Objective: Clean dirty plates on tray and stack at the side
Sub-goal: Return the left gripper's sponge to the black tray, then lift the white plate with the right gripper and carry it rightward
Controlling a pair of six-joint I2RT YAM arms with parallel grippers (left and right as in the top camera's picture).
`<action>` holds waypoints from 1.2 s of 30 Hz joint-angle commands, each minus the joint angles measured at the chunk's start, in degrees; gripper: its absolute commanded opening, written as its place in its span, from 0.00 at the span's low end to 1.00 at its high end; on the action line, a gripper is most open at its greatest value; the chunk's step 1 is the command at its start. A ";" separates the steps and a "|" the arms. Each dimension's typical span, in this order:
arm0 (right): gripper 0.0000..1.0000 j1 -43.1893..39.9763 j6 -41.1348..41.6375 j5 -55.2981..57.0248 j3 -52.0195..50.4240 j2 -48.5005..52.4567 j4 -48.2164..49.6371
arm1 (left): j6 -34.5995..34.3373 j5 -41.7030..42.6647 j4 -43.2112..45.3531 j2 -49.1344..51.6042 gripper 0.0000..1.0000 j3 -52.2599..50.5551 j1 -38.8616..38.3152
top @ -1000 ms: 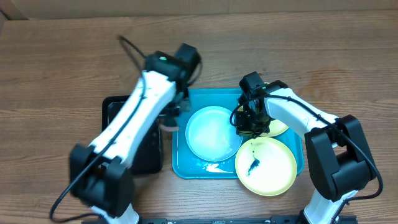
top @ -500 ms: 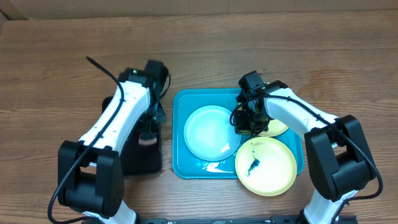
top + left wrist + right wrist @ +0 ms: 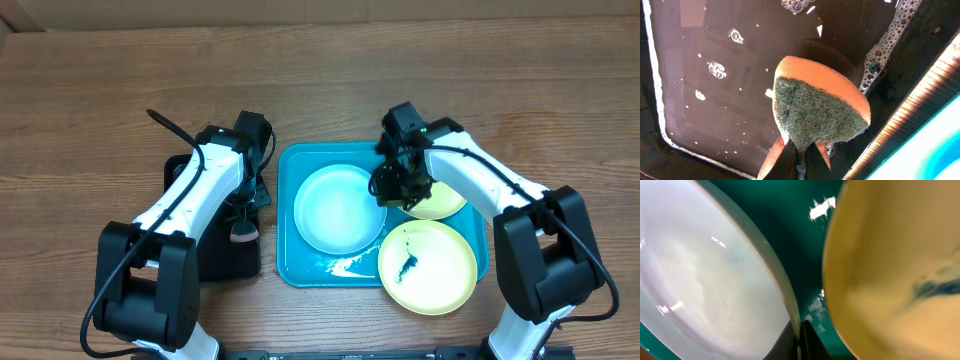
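The turquoise tray (image 3: 287,262) holds a light blue plate (image 3: 338,208) at its left. A pale yellow-green plate (image 3: 440,204) lies at the back right and another with a dark smear (image 3: 428,266) at the front right. My right gripper (image 3: 388,192) is shut on the light blue plate's right rim (image 3: 785,292), with a yellow-green plate (image 3: 890,255) beside it. My left gripper (image 3: 243,228) is shut on an orange sponge with a green scouring face (image 3: 817,107), over the black tray (image 3: 715,75) of soapy water.
The black tray (image 3: 218,262) stands just left of the turquoise tray on the wooden table (image 3: 100,90). Soap foam (image 3: 885,45) lines its right side.
My left arm has swung left off the turquoise tray and brought the sponge down over the black tray. My right gripper has shifted slightly, still on the light blue plate's rim.
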 commanded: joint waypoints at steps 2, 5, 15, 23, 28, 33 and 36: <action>0.04 1.97 -2.21 5.40 6.14 0.20 -3.02 | 0.79 0.24 0.35 -0.20 0.04 -0.11 1.38; 0.04 3.21 -2.99 6.62 9.25 0.20 -5.40 | 1.31 0.46 0.33 -0.22 0.04 -0.09 3.54; 0.04 6.93 -2.32 18.12 17.20 0.20 -11.54 | 9.60 5.16 -0.26 -1.18 0.04 1.53 14.23; 0.04 8.68 -3.02 23.69 20.39 0.20 -13.05 | 11.26 4.63 -2.91 -7.19 0.04 6.03 14.93; 0.04 9.64 -2.99 25.90 21.92 0.20 -14.01 | 11.50 3.93 -4.87 -10.82 0.04 7.72 14.93; 0.04 10.23 -2.99 27.98 23.26 0.20 -14.73 | 11.50 3.82 -7.52 -11.61 0.04 8.79 14.93; 0.04 10.23 -3.02 26.12 24.72 0.20 -15.30 | 11.50 2.60 -8.11 -11.61 0.04 8.81 14.95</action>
